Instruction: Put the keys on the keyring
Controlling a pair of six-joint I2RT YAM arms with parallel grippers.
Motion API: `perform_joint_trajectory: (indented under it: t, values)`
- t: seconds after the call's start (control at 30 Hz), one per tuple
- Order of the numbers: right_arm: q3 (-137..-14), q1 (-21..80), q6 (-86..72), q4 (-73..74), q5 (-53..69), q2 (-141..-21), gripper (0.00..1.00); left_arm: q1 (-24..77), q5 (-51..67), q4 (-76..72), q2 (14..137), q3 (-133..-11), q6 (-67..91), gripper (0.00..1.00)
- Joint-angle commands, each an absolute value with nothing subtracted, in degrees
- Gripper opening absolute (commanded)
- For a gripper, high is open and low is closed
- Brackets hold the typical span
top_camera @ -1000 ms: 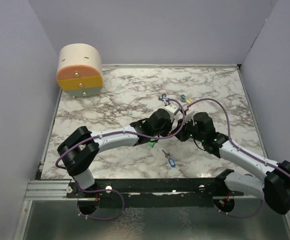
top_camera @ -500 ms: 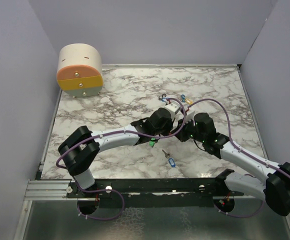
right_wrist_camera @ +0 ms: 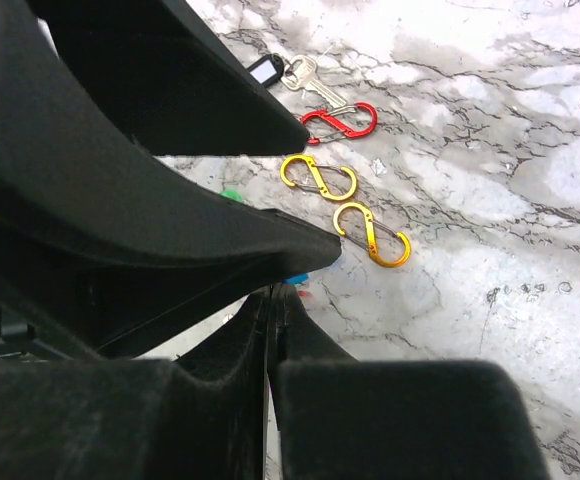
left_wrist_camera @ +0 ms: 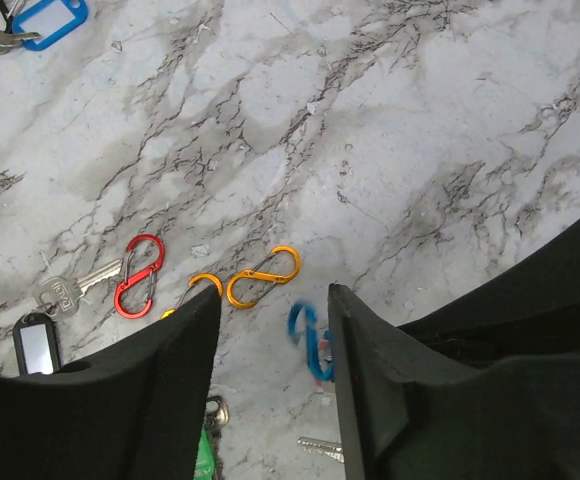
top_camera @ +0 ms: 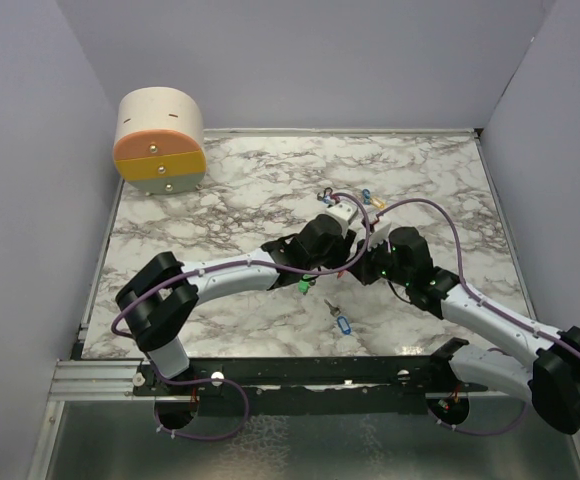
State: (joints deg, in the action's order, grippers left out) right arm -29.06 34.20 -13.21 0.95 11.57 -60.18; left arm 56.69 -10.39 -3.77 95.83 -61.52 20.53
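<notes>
Marble tabletop [left_wrist_camera: 420,120] shows through the gap of the left gripper [left_wrist_camera: 275,300]. Its jaws stand moderately apart with nothing pinched between them. A blue clip [left_wrist_camera: 308,345], blurred, sits inside that gap close against the gripper's right finger. This clip looks like the ring the keys are meant for. The right gripper [right_wrist_camera: 273,295] has its jaws pressed together, and a scrap of blue shows right at its tip. Whether it is actually pinching the clip cannot be told.

The nearest key is the green-tag key, showing in the left gripper's gap; the black-tag key is just outside the left gripper's left finger and a little ahead of the fingertip. Its tag lies nearer the finger, and its blade points away toward a red clip [left_wrist_camera: 140,275], ending just beside it. That long axis runs roughly along the left gripper's closing line, not across it. So I judge a sideways shift and some wrist turn would be needed before the jaws could close across the blade. From the right gripper the same key lies ahead, beyond the left gripper's fingers, so the left arm is the nearer and less obstructed one.

An orange clip [left_wrist_camera: 263,277] lies just ahead of the left gripper's gap. A blue-tag key [top_camera: 342,322] lies behind both grippers, toward the arm bases and well apart from them.
</notes>
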Motion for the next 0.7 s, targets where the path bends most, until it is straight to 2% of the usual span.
perform_joint_trajectory:
  t: [0.0, 0.17, 0.37, 0.67]
  values:
    - [-28.9, 34.7, -13.5, -0.8, 9.8, -58.6, 0.01, 56.7, -15.5, -3.4, 92.1, -60.7, 22.2, 0.52]
    - [-29.1, 34.7, -14.3, -0.8, 8.2, -58.4, 0.01, 55.7, -21.8, -2.8, 87.6, -57.3, 23.7, 0.67]
    - [-33.8, 34.8, -18.4, -1.0, 3.1, -62.3, 0.01, 52.5, -25.7, -2.8, 78.4, -50.1, 25.3, 0.98]
    - [-43.8, 34.7, -20.4, -7.8, -5.9, -74.2, 0.01, 48.6, -23.2, -2.4, 68.7, -43.3, 26.0, 0.99]
